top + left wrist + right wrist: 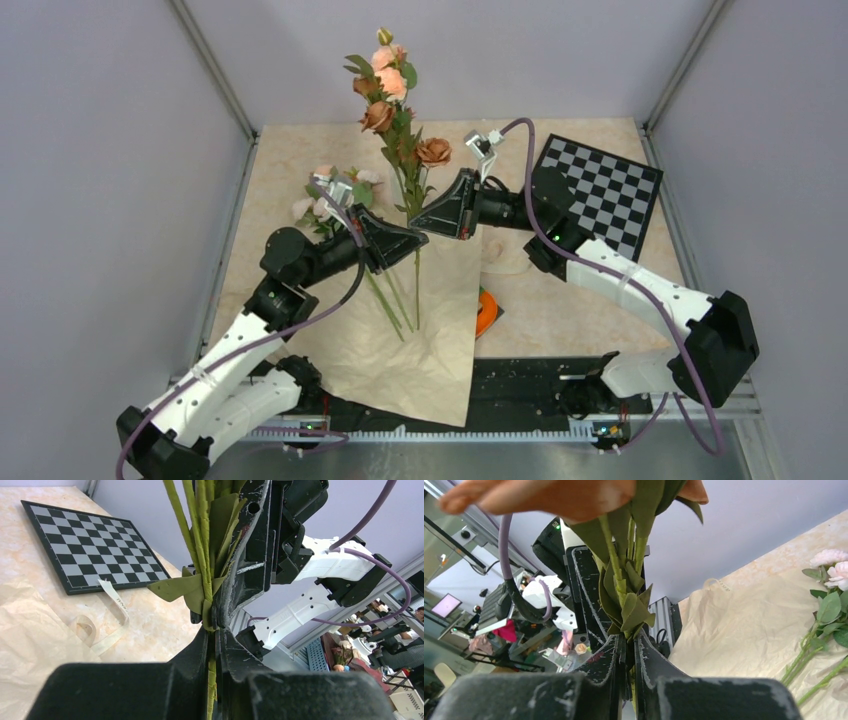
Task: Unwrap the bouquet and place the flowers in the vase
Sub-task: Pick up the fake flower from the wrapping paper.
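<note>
Grey walls, one marbled table – we see two arms meeting mid-air
The left gripper and right gripper both clamp the flowers upright over one flat kraft paper; one checkerboard lies far right

Checkerboard lies beyond the orange ring

The left arm and right arm have white shells and chunky black joints. A purple cable runs along each. The left gripper and right gripper are black with white scratches.
</note>
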